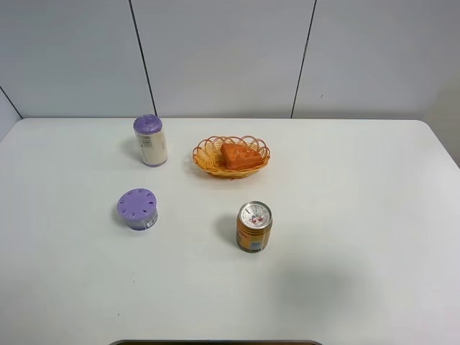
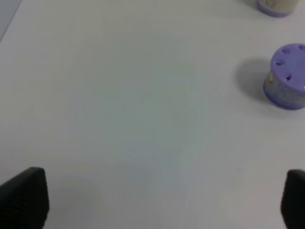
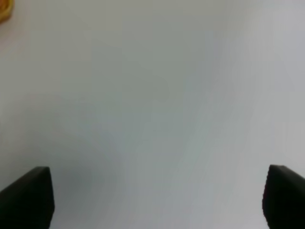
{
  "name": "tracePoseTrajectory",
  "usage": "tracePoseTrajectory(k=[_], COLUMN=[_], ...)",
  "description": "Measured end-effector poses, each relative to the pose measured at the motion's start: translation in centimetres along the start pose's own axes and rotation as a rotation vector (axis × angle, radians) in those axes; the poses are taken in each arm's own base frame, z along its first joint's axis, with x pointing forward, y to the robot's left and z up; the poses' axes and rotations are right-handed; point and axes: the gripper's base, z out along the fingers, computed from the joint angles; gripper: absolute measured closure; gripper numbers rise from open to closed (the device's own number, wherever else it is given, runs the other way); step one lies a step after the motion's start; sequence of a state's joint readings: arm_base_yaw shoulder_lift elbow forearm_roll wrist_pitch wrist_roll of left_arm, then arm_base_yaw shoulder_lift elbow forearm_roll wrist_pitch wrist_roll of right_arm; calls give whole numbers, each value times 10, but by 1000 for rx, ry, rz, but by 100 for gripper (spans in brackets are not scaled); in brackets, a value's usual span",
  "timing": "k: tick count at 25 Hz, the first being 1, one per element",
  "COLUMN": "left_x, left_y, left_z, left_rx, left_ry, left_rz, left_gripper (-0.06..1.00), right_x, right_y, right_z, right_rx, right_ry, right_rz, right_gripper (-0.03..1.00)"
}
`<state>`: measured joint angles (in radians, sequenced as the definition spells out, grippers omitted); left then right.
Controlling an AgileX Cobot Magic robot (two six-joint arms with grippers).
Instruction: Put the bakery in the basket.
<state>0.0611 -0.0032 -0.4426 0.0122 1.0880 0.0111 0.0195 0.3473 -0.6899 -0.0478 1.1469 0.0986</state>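
The bakery (image 1: 241, 155), an orange-brown wedge with a grid top, lies inside the orange-yellow wicker basket (image 1: 204, 153) at the table's back middle. Neither arm shows in the exterior high view. In the left wrist view my left gripper (image 2: 159, 200) is open and empty over bare table, with its two dark fingertips (image 2: 26, 198) wide apart. In the right wrist view my right gripper (image 3: 159, 198) is open and empty over bare table, fingertips (image 3: 28, 195) wide apart. A sliver of orange-yellow (image 3: 5, 10) shows at that view's corner.
An orange drink can (image 1: 254, 226) stands in front of the basket. A tall purple-capped bottle (image 1: 150, 140) stands left of the basket. A short purple-lidded jar (image 1: 138, 208) sits front left, also in the left wrist view (image 2: 286, 76).
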Motion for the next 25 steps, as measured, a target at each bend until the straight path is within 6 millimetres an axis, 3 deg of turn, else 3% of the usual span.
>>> tracePoseTrajectory(k=[6,15,25], left_x=[0,0,0], left_y=[0,0,0], left_z=[0,0,0], left_rx=[0,0,0], left_ry=[0,0,0], left_rz=[0,0,0], left_gripper=[-5,-5,-5], right_x=[34,53,54], right_y=[-3,-4,-5], right_z=[1,-17,-18], right_rx=[36,33,-23], right_ry=[-91,-263,-272], right_rz=[-44,-49,-85], right_gripper=[11,11,11])
